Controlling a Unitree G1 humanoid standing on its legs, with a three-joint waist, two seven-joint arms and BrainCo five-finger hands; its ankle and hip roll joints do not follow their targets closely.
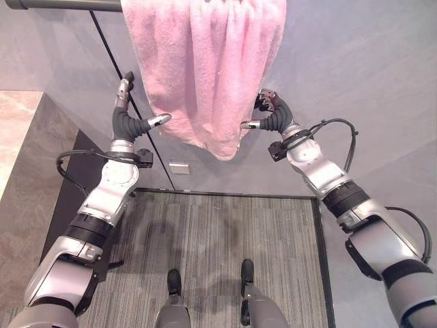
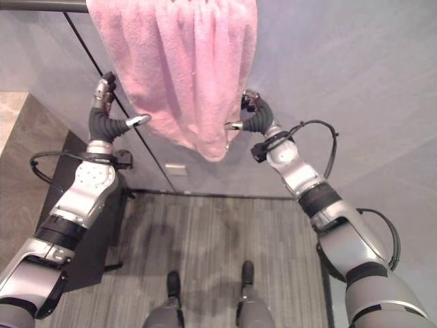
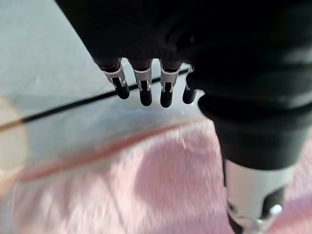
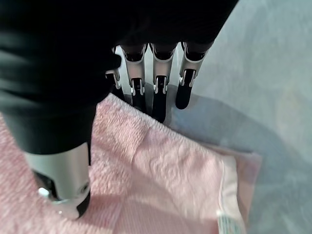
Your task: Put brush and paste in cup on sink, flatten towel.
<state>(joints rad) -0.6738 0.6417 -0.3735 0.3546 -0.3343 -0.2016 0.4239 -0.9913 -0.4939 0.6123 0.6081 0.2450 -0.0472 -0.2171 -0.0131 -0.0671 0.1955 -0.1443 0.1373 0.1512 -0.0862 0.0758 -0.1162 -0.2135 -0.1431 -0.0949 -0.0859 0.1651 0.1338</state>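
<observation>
Left arm [image 1: 102,198], right arm [image 1: 321,174]: silver-grey shells, smooth and rounded, broken by black bands at the joints. Left hand [image 1: 126,123] and right hand [image 1: 273,113]: palm and thumb base under a dark ribbed cover. My fingers [image 3: 141,83] are silver, slotted, with rounded dark tips. Thumb [image 4: 63,180]: silver barrel, small screw heads, dark end.

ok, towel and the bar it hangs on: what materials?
Towel: pink terry cloth, probably cotton; looped nap and soft folds show in the right wrist view. Bar: dark grey with a smooth, dull sheen, likely coated metal, though plastic can't be excluded.
</observation>
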